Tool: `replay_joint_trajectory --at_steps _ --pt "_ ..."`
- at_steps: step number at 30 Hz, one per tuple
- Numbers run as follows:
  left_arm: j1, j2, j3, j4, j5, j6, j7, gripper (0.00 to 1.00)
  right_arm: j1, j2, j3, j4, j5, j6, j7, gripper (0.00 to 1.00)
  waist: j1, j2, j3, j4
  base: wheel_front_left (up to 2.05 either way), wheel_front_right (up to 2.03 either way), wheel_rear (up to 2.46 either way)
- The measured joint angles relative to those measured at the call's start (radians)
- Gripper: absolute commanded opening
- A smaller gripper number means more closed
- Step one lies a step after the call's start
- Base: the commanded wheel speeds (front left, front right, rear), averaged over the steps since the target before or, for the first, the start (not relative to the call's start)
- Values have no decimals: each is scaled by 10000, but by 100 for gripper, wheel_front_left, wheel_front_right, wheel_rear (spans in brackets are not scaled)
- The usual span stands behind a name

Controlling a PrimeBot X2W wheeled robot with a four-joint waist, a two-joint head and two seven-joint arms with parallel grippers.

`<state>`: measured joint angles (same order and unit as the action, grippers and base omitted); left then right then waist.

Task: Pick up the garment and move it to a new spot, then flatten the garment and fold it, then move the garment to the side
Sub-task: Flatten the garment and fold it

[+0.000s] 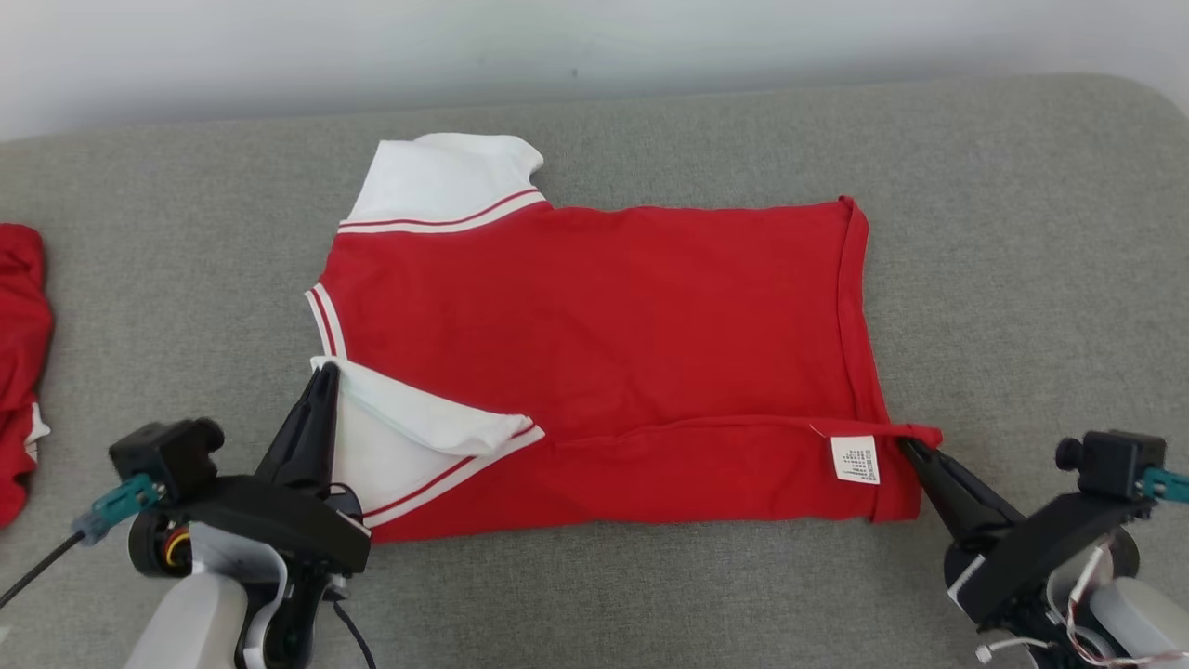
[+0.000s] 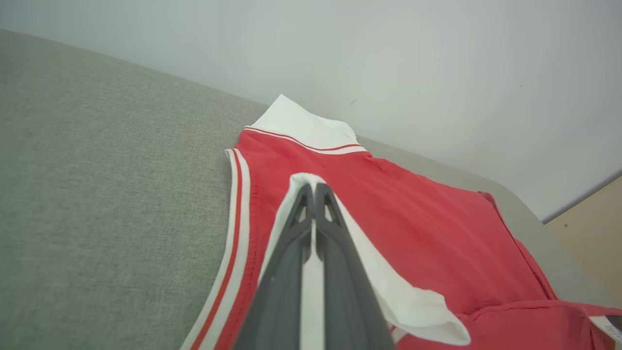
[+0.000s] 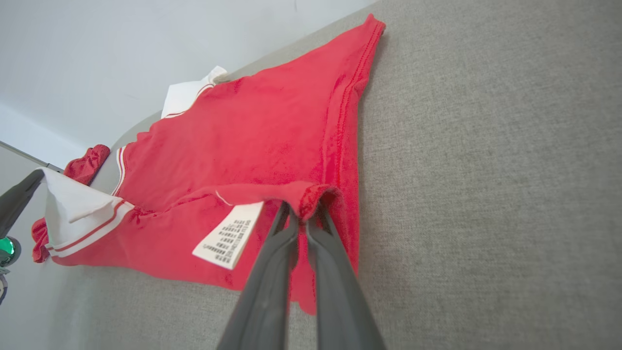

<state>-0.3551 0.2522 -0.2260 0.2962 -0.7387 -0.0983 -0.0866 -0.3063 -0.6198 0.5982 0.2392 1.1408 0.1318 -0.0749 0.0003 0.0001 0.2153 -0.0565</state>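
Observation:
The garment [image 1: 594, 316] is a red shirt with white sleeves and red-striped trim, spread on the grey cushion; its near edge is lifted and folded over toward the middle. My left gripper [image 1: 325, 370] is shut on the white near sleeve [image 2: 311, 182], holding its tip up. My right gripper [image 1: 906, 444] is shut on the red hem corner [image 3: 311, 194], beside a white care label [image 1: 855, 459]. That label [image 3: 228, 238] hangs left of the right fingers. The left arm's dark fingers [image 3: 17, 199] hold the white sleeve at the left edge of the right wrist view.
Another red garment [image 1: 19, 362] lies bunched at the cushion's left edge. The grey cushion [image 1: 1022, 279] has bare room to the right and along the front. A pale wall [image 1: 594, 37] runs behind it.

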Motion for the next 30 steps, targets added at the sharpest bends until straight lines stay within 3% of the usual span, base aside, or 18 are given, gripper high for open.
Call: replay_joint_trajectory --at_steps 5,6,7,8,14,21,30 --pt "-918 -35 -385 1419 148 -173 -357 0 -882 468 313 974 -27 0 -228 0 0 0 247 -90 0 0 0" --pt "-1053 -46 -474 1664 178 -178 -443 4 -982 522 353 1120 -15 0 -349 27 0 0 249 -78 0 0 0" --pt "-1152 -38 -571 1866 297 -238 -688 71 -1066 562 385 1296 -15 0 -479 60 0 1 236 -61 0 0 0" --pt "-1244 -38 -631 2069 374 -249 -890 100 -1127 564 470 1404 -42 0 -562 100 -1 0 211 -40 0 0 0" --pt "-1270 -67 -859 2696 570 -263 -1549 100 -1035 355 953 1710 -560 0 -1367 100 -2 0 -75 110 0 0 0" --pt "-44 -63 -336 2102 614 -249 -1737 100 22 -77 901 1342 -1066 2 -1801 100 -4 0 -460 277 0 0 0" --pt "1308 -82 -414 1653 1294 -159 -1758 100 622 226 280 1678 -2203 0 -1864 100 -4 0 -473 421 0 0 0"
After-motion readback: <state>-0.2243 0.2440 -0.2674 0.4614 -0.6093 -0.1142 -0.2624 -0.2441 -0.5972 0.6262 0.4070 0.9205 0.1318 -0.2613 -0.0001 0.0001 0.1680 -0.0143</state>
